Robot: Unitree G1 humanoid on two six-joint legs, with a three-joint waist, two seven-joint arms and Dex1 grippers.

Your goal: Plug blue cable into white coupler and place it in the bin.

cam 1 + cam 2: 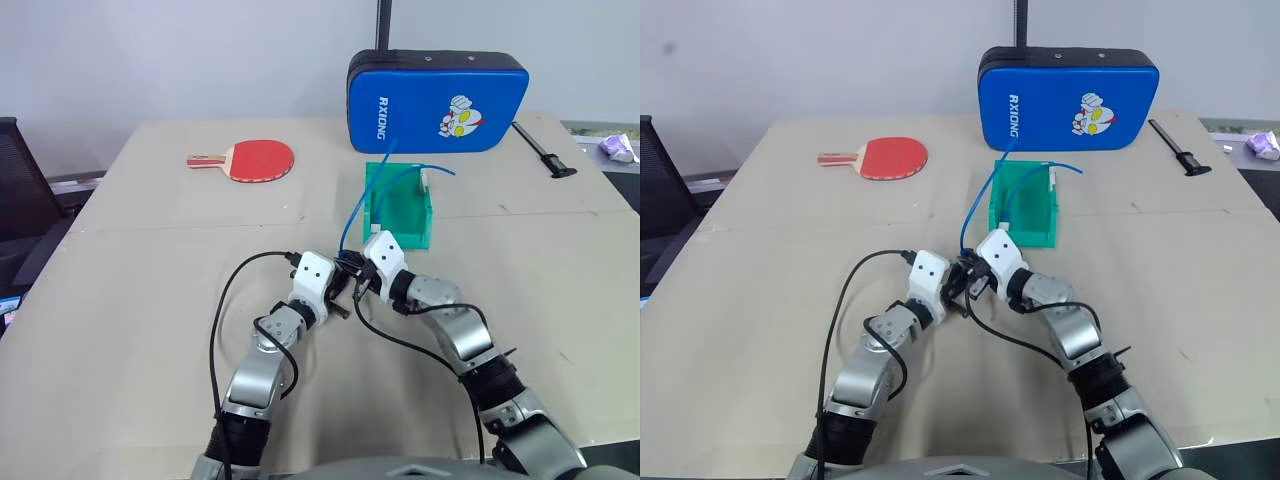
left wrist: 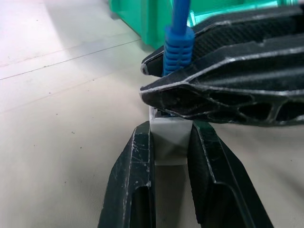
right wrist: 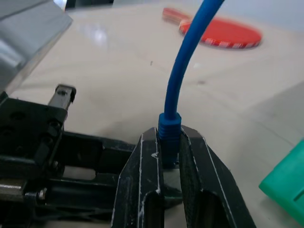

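left gripper [image 2: 171, 142]: your fingers are clamped on the white coupler [image 2: 170, 137].
right gripper [image 3: 170, 152]: pinched on the blue cable [image 3: 183, 61] boot, just above the coupler.
bin [image 1: 400, 212]: just beyond both grippers.

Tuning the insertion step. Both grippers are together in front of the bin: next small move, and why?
Probably press the two ends together along the socket. The left gripper is shut on the white coupler, and the right gripper is shut on the blue cable at its boot, right above the coupler. Whether the plug is seated is hidden; the bin comes after.
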